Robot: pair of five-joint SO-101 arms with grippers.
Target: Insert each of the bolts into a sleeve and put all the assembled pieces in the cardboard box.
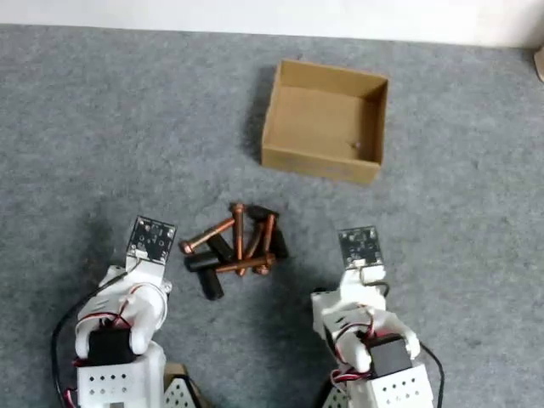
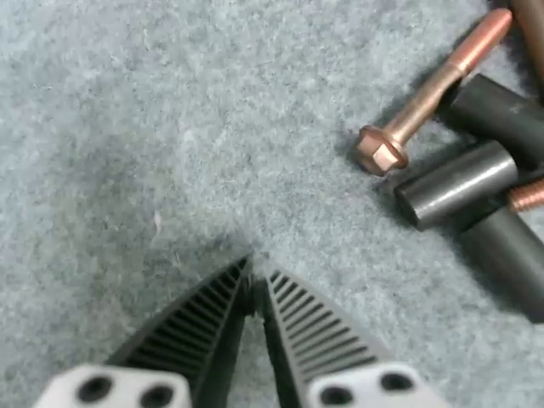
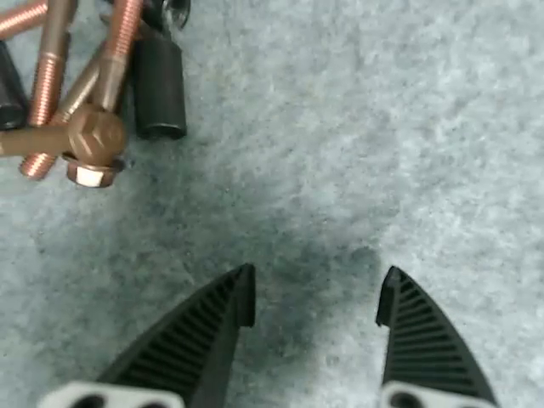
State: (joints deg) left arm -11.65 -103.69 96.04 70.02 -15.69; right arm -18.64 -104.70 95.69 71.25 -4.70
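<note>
Pile (image 1: 235, 248): The bolts (image 1: 208, 234) and sleeves (image 1: 206, 260) lie heaped together on the table (image 1: 85, 127), with the bolts crossed over the sleeves. None looks inserted.
Cardboard box (image 1: 319, 163): Stands upright with its top open, beyond the pile on the side away from the arms and well apart from it.
Left claw (image 2: 255, 268): Low over the table, near the pile on the left arm's side. Its jaws meet tip to tip and hold nothing.
Right claw (image 3: 314, 289): Near the pile on the opposite side. Its jaws are spread, with only table between them.
Progress: Treat assembly as not yet begun.
Risk, tangle: Lifting one bolt may drag its crossed neighbours along and scatter the pile.
Risk, rolling: A nudged sleeve may roll away, because it is round.
Risk, double grip: Closing the jaws in the heap may catch two parts at once.
Risk, left side: You must open this claw before any approach, or it will push parts aside.
</note>
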